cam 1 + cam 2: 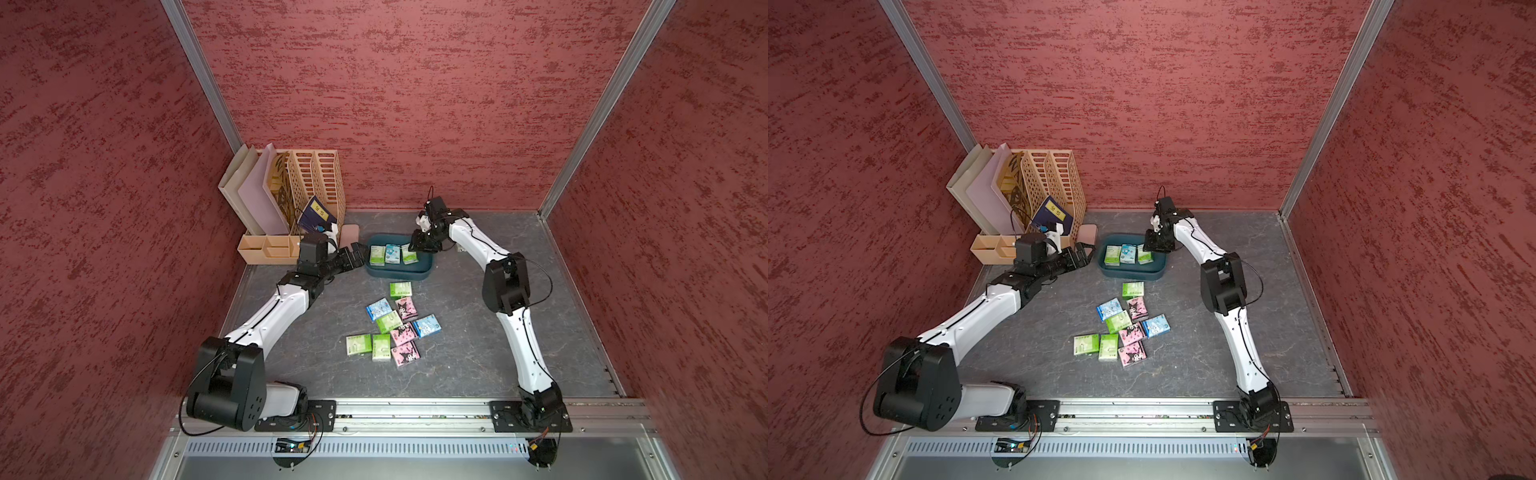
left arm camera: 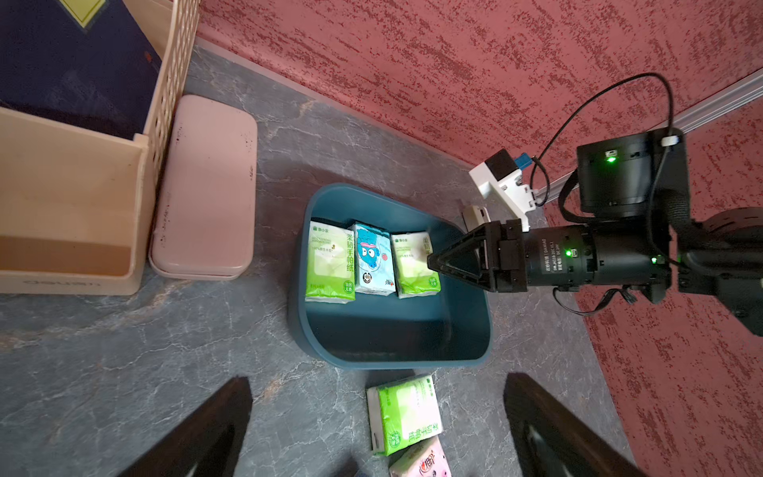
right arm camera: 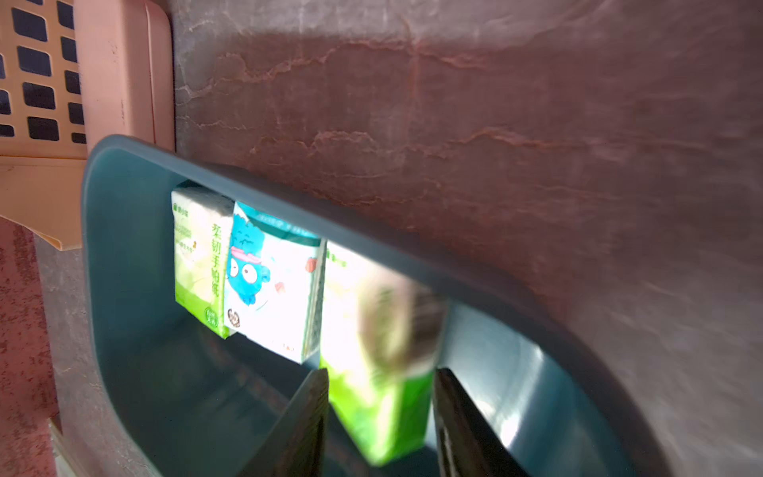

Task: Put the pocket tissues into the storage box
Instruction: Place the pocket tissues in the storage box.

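On the table point(image 1: 478, 353): three tissue packets point(image 1: 377, 255) in the box point(image 1: 397, 275), nine outside

At the far left corner stands a tall beige file rack point(image 1: 322, 183), a low beige desk tidy point(image 1: 266, 248) at its foot and a flat pink case point(image 1: 350, 232) just beside it on the right. Near that case, close to the box's left end, is the left gripper point(image 1: 360, 255). Its fingers point(image 2: 223, 417) are spread wide and hold nothing.

Inside the dark teal box three packets stand on edge in a row against the far side: a green one point(image 2: 328, 260), a light blue one point(image 2: 371, 258), and a second green one point(image 2: 413, 264). The right gripper point(image 3: 382, 371) reaches down into the box's right end with one finger on each side of that second green packet, close against its edges. The wrist picture is blurred there, so whether the fingers press it or stand just free cannot be told. Behind this gripper a small pale object point(image 2: 475, 214) lies on the table, mostly hidden.

In front of the box, between the two arms, nine packets lie flat in a loose cluster, several touching. Two green ones point(image 1: 358, 344) lie side by side at the left, then come a blue point(image 1: 378, 309), a green point(image 1: 389, 321) and three pink ones point(image 1: 403, 334). Another green one point(image 1: 400, 289) lies nearest the box, and a blue one point(image 1: 427, 325) is at the right.
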Tool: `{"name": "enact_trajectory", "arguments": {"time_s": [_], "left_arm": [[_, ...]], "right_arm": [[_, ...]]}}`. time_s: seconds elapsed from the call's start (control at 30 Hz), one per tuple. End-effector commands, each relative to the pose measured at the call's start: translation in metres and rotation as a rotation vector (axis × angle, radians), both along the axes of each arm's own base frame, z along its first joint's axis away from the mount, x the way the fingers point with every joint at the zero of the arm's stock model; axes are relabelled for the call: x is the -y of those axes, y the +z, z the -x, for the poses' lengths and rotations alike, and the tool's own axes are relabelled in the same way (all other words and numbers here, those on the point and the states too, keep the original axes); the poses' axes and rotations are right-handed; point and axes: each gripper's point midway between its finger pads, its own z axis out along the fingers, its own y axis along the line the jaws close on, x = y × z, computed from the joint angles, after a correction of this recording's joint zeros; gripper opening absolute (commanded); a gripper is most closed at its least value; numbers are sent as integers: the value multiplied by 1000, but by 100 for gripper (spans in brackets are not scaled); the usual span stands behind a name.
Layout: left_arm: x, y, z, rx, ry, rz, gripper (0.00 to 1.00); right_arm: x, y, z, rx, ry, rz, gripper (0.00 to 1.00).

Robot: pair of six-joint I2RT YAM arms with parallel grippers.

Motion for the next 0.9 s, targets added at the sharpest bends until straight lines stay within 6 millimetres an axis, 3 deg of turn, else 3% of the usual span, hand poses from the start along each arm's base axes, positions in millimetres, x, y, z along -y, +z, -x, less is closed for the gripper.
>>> {"name": "enact_trajectory", "arguments": {"time_s": [0.0,0.23,0.87], "left_arm": [[-1,21,-1,44,-3,7,100],[-1,23,1,48,0,9,100],[-6,17,0,35,3,-4,100]], "right_arm": [[11,36,2,67,-6,42,46],[15,23,6,42,-18,73,45],[13,-20,14,-32,-76,193,27]]}}
